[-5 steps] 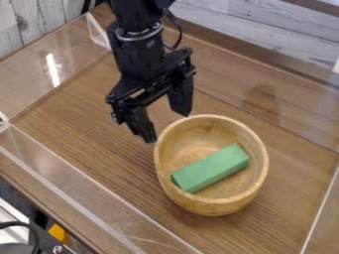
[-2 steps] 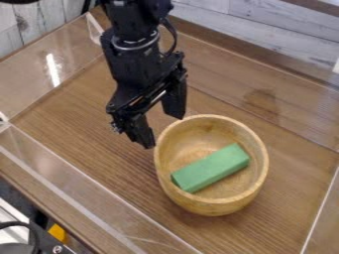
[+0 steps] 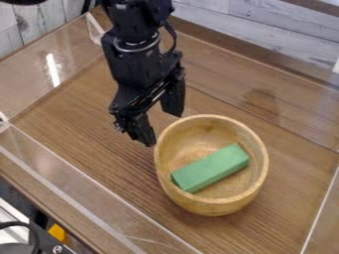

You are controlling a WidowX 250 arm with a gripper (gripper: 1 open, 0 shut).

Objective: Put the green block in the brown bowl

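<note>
On the wooden tabletop (image 3: pixel 79 119), my pincer (image 3: pixel 150 117) hangs spread and empty — just beside it the green block (image 3: pixel 211 168) lies inside the brown bowl (image 3: pixel 252 139) — job looks done.

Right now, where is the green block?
The green block lies inside the brown bowl, in the lower right part of the camera view, on the wooden table. The open gripper hangs just left of the bowl's rim.

Wood-grain counter (image 3: pixel 79 119) fenced by clear panels

The counter is brown with dark grain running lengthwise, and light glares pale off its far left part. Transparent plastic walls (image 3: pixel 54 174) stand along its near and left edges. Beyond the far edge lies a lighter, greyish planked surface (image 3: pixel 284 20). Dark cables (image 3: pixel 16 233) show at the lower left corner.
</note>
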